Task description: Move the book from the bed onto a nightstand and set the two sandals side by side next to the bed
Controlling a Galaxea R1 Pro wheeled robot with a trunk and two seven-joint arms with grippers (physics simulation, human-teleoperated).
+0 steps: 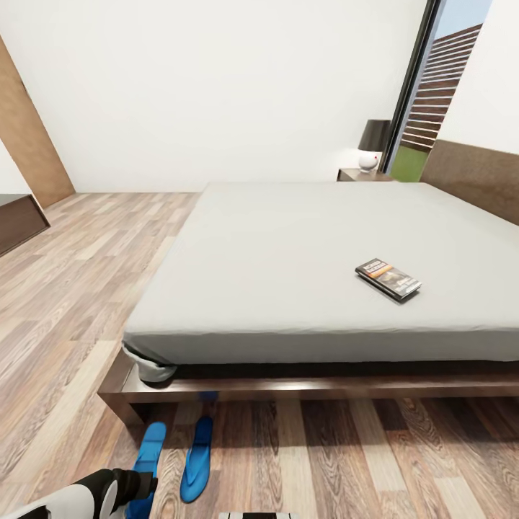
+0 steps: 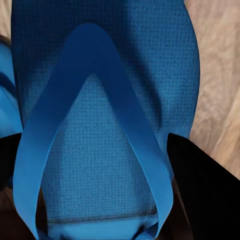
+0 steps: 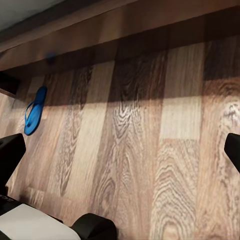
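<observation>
Straddling one blue sandal [image 2: 107, 100] with spread fingers, the left gripper [image 2: 107, 200] risked nudging it askew from its mate [image 1: 196, 461] on release.

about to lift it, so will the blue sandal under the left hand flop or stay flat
The sandal looks thin and flat, so it probably bends if held by one end. Its sole shows a fine woven texture, which likely grips rather than slips. With the left hand fingers on both sides, it seems light and unlikely to roll.

One blue sandal [image 3: 34, 110] lies on wood floor [image 3: 150, 150] near the bed frame [image 3: 125, 25].
</observation>
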